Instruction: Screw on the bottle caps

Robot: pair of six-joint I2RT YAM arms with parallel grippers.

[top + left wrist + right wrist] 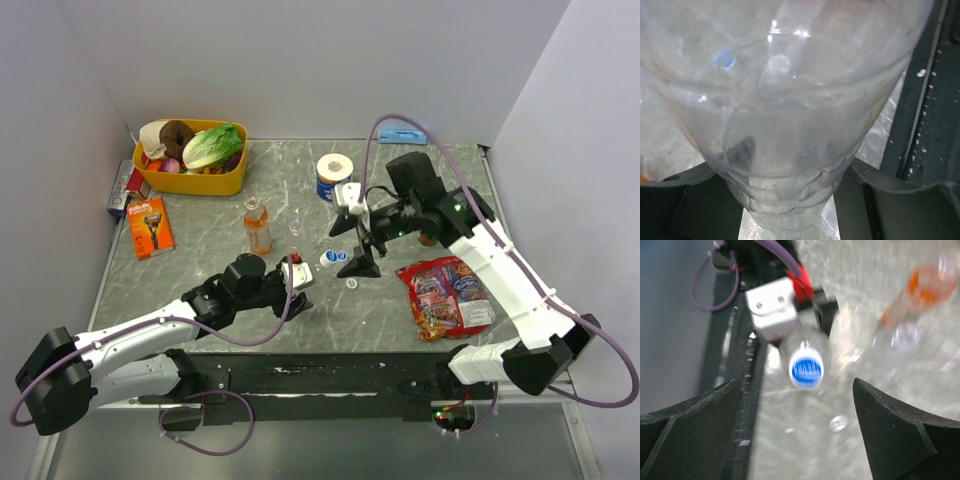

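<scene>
Nearest to us, the left gripper (297, 276) lies low over the marbled table (200, 270), and its fingers (682, 179) are clamped on either side of a small clear bottle (790, 125), which fills the left wrist view. That bottle points right toward the other arm, and a blue cap (806, 369) sits at its mouth; we cannot tell how far it is screwed down. Just right of it and a little nearer, a second small round cap (351, 283), pale from above, lies loose on the table. The right gripper (352, 250) hangs just right of the capped mouth with its fingers (695, 430) spread wide and touching nothing. Right of it lie red snack packets (445, 295). Farther back, another small clear bottle (296, 226) stands upright and uncapped, with the orange drink bottle (257, 225) standing just left of it. An orange razor pack (150, 228) lies at the left. Beyond these we see a toilet roll (335, 165) and, at the far left, a yellow basket (190, 184) of food.
</scene>
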